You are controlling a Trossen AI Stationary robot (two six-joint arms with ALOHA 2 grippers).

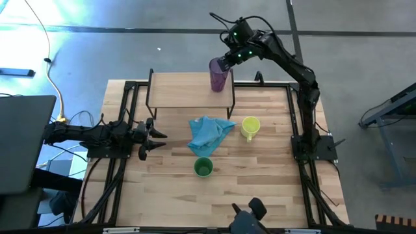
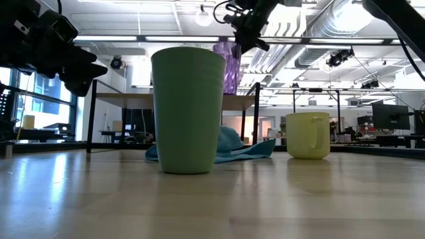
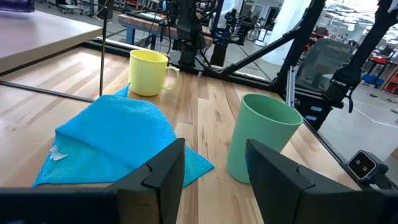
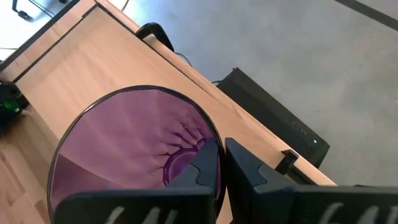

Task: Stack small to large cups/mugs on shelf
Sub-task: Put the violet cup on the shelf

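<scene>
The translucent purple ribbed tumbler is upright over the right end of the low wooden shelf at the table's far side, with my right gripper shut on its rim. In the low view the tumbler's base is level with the shelf top; whether it rests there I cannot tell. The yellow mug stands on the table right of centre. The green cup stands nearer the front. My left gripper waits open at the table's left, pointing level toward the cup. My right gripper pinches the tumbler's rim, one finger inside the cup and the other outside its wall. The fingers come slanting down from above, from the far right. The tumbler hangs upright below them, mouth up.
A crumpled light blue cloth lies mid-table between the shelf, the mug and the green cup. Black frame rails run along the table's left and right sides. A camera mount sits at the near edge.
</scene>
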